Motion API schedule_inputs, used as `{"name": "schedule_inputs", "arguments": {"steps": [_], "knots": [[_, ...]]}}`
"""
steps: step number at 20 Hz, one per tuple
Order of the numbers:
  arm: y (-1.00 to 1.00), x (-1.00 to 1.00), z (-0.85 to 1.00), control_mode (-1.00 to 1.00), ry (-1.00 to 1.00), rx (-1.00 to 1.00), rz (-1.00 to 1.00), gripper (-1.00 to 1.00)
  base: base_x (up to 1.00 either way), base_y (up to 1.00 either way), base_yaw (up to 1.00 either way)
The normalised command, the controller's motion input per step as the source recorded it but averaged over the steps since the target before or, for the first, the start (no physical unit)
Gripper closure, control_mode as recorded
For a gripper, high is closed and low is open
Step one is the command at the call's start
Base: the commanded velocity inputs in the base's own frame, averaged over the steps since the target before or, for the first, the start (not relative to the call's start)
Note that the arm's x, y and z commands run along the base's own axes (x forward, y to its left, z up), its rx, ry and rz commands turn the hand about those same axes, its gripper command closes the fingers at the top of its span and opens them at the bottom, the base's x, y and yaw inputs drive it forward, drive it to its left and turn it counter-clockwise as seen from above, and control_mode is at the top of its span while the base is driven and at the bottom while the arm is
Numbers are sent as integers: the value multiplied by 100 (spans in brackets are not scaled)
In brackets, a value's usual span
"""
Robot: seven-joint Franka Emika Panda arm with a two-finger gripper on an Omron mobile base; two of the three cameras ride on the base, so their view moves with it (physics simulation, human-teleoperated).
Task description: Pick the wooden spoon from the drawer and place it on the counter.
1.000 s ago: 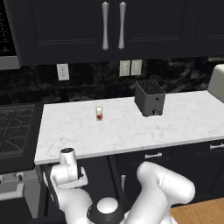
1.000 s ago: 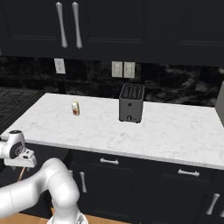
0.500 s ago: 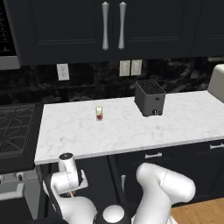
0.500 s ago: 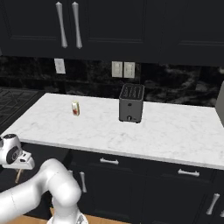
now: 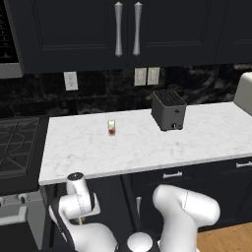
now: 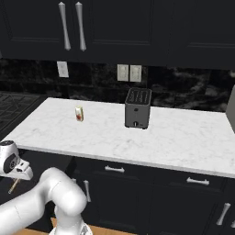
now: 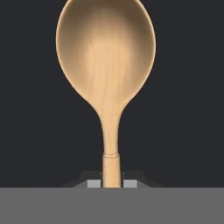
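One wooden spoon [image 7: 106, 78] clamped by its handle between closed end effector [image 7: 110, 183] fingers, bowl ahead over dark drawer [image 7: 183, 87] interior, marble counter [image 5: 147, 142] above and beyond, bearing toaster [image 5: 169, 110], shaker [image 5: 112, 127].

Arm [image 5: 184, 209]: glossy white shell, rounded tubular links with smooth bulging housings at the joints. Seams between segments read as thin dark lines; one curved seam crosses the large elbow housing in the left base view. Same arm [image 6: 50, 197] in the right base view: thick white link with soft grey shading on its underside, widening to a rounded shoulder.

Wrist section [image 5: 78, 197]: short white cylinder topped by a dark grey circular cap with a lighter rim; a boxy white flange sits below it. From the right, the wrist [image 6: 9, 158] shows a dark round end face.

Arm joint [image 5: 140, 242]: pale grey dome ringed in black.

Fingertips [image 7: 93, 183]: small, square, light grey pads on dark mounts.
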Motion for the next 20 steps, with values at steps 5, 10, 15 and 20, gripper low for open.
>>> {"name": "schedule_inputs", "arguments": {"steps": [5,10,15,20], "knots": [[0,-36,61,-100,-8,0,-12,100,0,0,0],[0,-38,87,-100,-19,-4,-9,100,0,0,0],[-24,-9,98,-100,-18,-3,-10,100,0,0,0],[-23,14,99,-100,-15,-5,-6,100,0,0,0]]}}
